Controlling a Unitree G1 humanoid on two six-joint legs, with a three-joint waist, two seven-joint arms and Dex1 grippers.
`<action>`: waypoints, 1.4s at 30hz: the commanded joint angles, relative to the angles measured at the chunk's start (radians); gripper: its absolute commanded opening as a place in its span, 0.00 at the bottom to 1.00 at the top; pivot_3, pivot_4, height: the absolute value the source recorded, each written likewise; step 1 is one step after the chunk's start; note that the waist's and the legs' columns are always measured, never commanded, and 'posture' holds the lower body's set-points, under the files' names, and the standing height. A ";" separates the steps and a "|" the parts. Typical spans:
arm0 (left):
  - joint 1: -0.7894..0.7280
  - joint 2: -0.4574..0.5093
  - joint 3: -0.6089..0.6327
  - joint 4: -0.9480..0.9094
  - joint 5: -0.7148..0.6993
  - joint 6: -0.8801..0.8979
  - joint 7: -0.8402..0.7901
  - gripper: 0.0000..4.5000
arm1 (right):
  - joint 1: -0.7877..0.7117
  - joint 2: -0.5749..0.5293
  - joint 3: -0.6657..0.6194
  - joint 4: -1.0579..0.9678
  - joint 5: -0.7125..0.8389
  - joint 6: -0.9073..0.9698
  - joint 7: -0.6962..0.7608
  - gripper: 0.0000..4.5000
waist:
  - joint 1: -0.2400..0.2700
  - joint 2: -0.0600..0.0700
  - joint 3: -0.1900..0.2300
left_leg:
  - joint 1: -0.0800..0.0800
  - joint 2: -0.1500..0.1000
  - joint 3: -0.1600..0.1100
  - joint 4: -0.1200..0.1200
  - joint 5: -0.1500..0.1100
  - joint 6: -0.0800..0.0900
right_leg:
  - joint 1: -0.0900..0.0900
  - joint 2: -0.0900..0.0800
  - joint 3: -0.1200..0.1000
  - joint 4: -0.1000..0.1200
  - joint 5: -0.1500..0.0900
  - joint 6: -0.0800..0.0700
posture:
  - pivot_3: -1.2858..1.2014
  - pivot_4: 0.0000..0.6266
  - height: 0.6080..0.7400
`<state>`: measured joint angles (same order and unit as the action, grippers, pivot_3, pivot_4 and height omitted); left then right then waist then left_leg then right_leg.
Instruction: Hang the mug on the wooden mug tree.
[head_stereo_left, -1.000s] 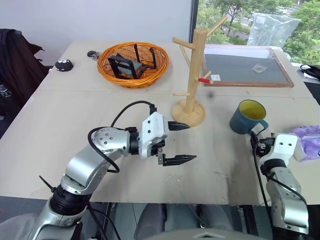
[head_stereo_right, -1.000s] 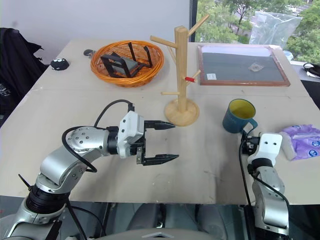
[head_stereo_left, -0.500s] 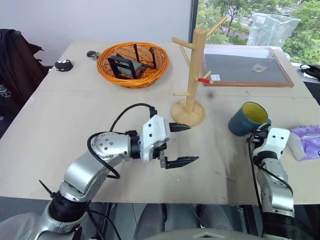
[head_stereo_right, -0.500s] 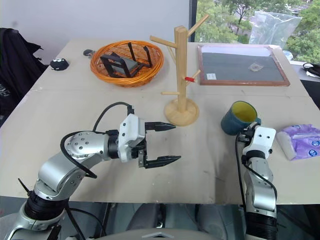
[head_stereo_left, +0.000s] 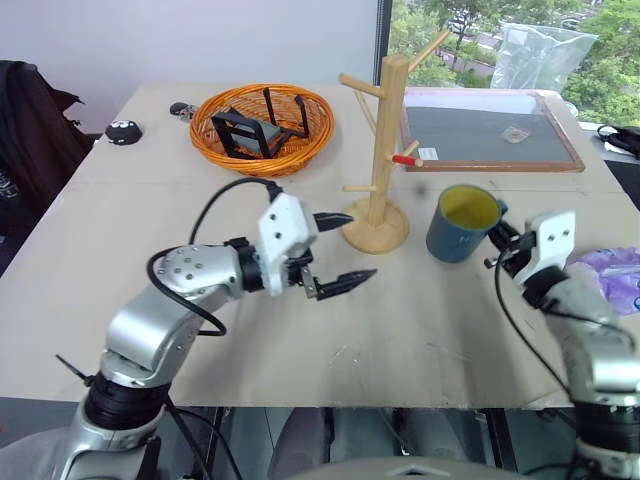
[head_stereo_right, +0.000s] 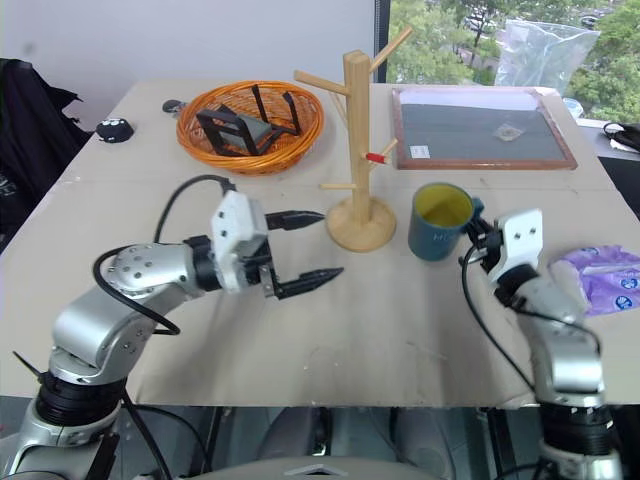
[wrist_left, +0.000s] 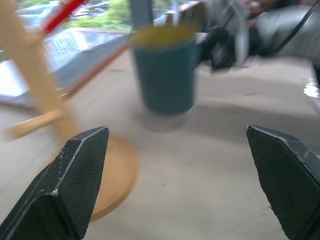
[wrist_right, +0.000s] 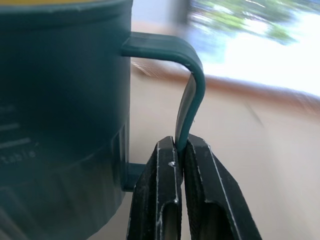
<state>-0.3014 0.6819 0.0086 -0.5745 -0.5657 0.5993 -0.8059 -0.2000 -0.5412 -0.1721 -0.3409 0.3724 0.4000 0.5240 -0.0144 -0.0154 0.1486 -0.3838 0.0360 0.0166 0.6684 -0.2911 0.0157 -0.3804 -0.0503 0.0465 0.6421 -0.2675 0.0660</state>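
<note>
Upright mug (head_stereo_left: 462, 222), handle toward right gripper (head_stereo_left: 503, 243)

Mug tree's base between left gripper (head_stereo_left: 335, 250) and mug (head_stereo_left: 460, 222).

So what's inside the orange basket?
The basket holds a black frame-like stand, tipped over, with a grey panel. Whatever lies beneath it is hidden.

The mug tree (head_stereo_left: 383, 150) stands mid-table (head_stereo_left: 150, 220). The basket (head_stereo_left: 263, 127) sits behind it to the left, a framed board (head_stereo_left: 487, 132) toward the far right corner. The mug (head_stereo_left: 462, 222) is just right of the tree's base; a bag (head_stereo_left: 615, 278) lies at the right edge.
</note>
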 joint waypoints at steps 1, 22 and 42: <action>0.029 0.008 0.091 -0.015 -0.053 -0.021 -0.009 1.00 | -0.121 -0.165 -0.010 -0.051 0.116 0.126 0.183 0.02 | 0.003 -0.001 0.001 | 0.000 0.000 0.000 0.000 0.000 0.000 | 0.000 0.000 0.000 0.000 0.000 0.000 | 0.52 0.24 0.98; 0.145 -0.063 0.173 -0.114 -0.161 -0.025 0.118 1.00 | -0.795 -0.390 0.378 0.058 0.078 0.590 0.420 0.02 | 0.003 -0.003 0.003 | -0.003 0.001 -0.002 0.001 0.000 0.000 | -0.001 -0.003 -0.003 -0.001 0.000 0.000 | 0.52 0.24 0.98; 0.172 -0.043 0.188 -0.103 -0.135 -0.024 0.152 1.00 | -0.806 -0.320 0.280 0.088 0.049 0.586 0.413 0.40 | 0.004 -0.004 0.002 | -0.017 0.000 -0.002 0.001 0.003 -0.005 | -0.016 -0.003 -0.003 0.001 0.000 0.000 | 0.52 0.24 0.98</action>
<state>-0.1205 0.6371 0.1867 -0.6574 -0.7087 0.5898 -0.6721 -1.0154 -0.8330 0.1906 -0.2207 0.3984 1.0051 0.9235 -0.0106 -0.0190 0.1511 -0.4012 0.0356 0.0150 0.6698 -0.2884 0.0111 -0.3959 -0.0538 0.0432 0.6429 -0.2670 0.0660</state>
